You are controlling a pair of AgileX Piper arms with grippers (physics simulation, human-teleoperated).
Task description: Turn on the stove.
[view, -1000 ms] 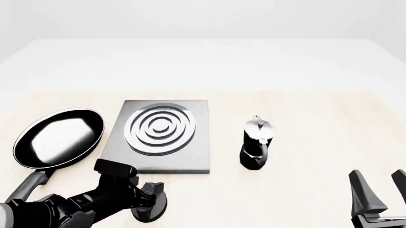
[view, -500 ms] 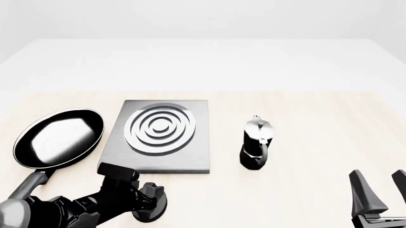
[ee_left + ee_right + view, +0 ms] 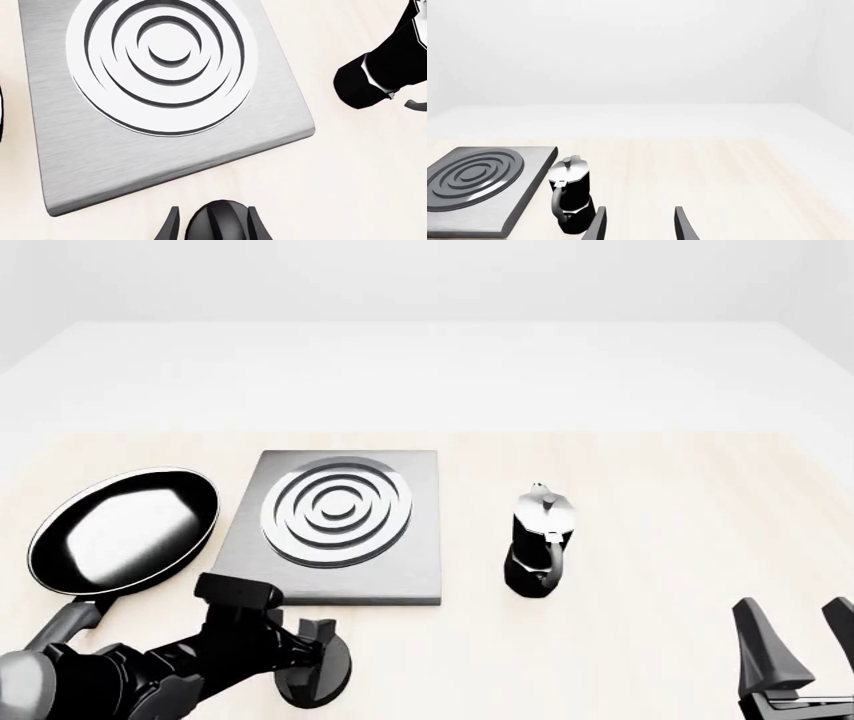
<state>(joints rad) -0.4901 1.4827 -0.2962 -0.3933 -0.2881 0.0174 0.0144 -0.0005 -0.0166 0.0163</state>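
The stove slab [image 3: 387, 565], dark grey with silver burner rings [image 3: 336, 512], lies left of centre on the table; it also shows in the left wrist view [image 3: 87, 160] and the right wrist view [image 3: 527, 192]. Its small black round knob [image 3: 320, 680] sits on the table just in front of the slab. My left gripper [image 3: 318, 658] is open over the knob; in the left wrist view the knob [image 3: 220, 225] sits between the two fingers [image 3: 172, 227]. My right gripper [image 3: 797, 615] is open and empty at the near right, also seen in its wrist view [image 3: 637, 220].
A black frying pan [image 3: 123, 530] lies left of the stove, its handle toward me. A black-and-silver moka pot [image 3: 542, 538] stands right of the stove, also in the left wrist view [image 3: 387, 65] and the right wrist view [image 3: 570, 197].
My left wrist has shifted slightly over the knob, dipping and then coming back up and left. The knob, stove, pan, pot and right arm stay where they were.
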